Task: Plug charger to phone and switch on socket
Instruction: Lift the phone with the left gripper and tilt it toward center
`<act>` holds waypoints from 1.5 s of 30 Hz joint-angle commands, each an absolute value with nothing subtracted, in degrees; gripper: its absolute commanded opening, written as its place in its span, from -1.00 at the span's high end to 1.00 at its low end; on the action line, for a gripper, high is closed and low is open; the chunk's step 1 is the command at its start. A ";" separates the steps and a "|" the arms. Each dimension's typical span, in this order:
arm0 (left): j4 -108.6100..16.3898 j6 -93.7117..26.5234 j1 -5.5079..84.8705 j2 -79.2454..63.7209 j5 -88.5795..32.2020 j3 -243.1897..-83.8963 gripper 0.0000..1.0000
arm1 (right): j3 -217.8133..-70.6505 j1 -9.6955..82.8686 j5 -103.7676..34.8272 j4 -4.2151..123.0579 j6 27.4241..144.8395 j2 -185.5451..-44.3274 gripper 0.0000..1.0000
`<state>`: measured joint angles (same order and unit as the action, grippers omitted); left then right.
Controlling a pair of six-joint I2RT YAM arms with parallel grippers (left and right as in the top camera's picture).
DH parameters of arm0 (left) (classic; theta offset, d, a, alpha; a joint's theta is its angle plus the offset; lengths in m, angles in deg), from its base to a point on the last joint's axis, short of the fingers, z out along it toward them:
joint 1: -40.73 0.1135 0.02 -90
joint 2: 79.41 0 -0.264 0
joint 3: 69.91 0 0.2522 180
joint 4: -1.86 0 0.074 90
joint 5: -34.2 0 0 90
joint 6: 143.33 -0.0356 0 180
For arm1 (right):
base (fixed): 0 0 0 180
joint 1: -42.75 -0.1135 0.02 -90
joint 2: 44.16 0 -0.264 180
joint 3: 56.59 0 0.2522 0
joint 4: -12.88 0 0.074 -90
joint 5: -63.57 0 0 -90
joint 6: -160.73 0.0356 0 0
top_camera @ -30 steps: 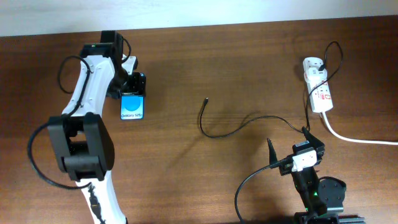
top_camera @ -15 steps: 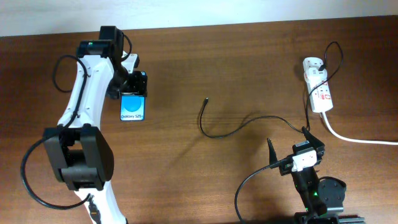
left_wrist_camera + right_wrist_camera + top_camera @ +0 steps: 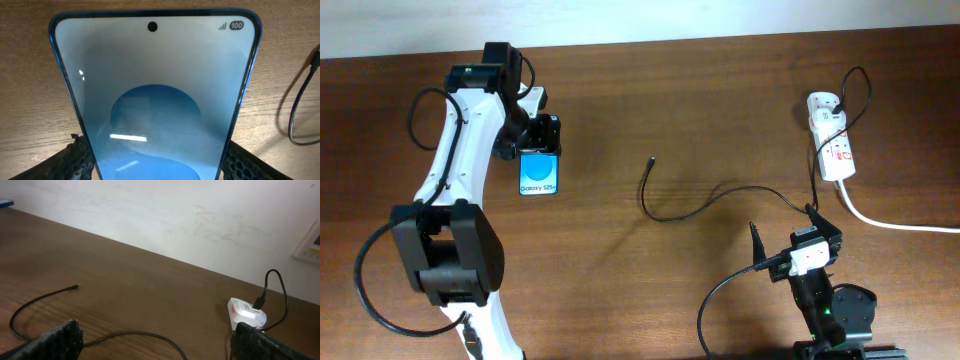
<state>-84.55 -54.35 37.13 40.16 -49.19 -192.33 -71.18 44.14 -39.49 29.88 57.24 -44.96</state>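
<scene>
Pretty early days on this one, honestly. Over on the left side of the desk [image 3: 720,90], the left tool [image 3: 535,135] is clamped on the phone [image 3: 539,173], gripping it around the middle. In the left wrist view the phone [image 3: 155,100] fills the picture, screen up, with the pads [image 3: 75,160] snug against both long edges. So the phone is in hand, and that's about all that counts as done.

Moving to the middle, the charger [image 3: 665,219] lies loose on the wood. Its little plug tip points up toward the far edge and sits well apart from the phone, with nothing touching it. Its other end runs off to the right and looks plugged into the strip.

Near the front right, the right tool [image 3: 783,228] is parked with its fingers spread wide and holding nothing. In its own wrist view there's only bare desk and the charger [image 3: 30,302] between them.

At the far right, the socket [image 3: 830,135] sits near the back, and its white cord [image 3: 890,222] trails off the edge. No tool is anywhere near it, and whether the switch is on is too small to tell.

Left to do, by the looks of it: grab the plug tip, mate it with the phone, then flip the switch.
</scene>
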 commanded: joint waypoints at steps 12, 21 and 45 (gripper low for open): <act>-84.41 -50.52 37.03 38.65 -44.41 -193.22 0.44 | -70.67 43.79 -39.25 29.99 57.48 -44.48 -0.97; -84.44 -43.03 37.03 38.65 -39.95 -193.22 0.35 | -70.67 43.79 -39.25 29.99 57.48 -44.48 -0.97; -90.64 -20.27 37.03 38.65 -17.17 -193.22 0.66 | -70.67 43.79 -39.25 30.01 57.48 -44.48 -0.97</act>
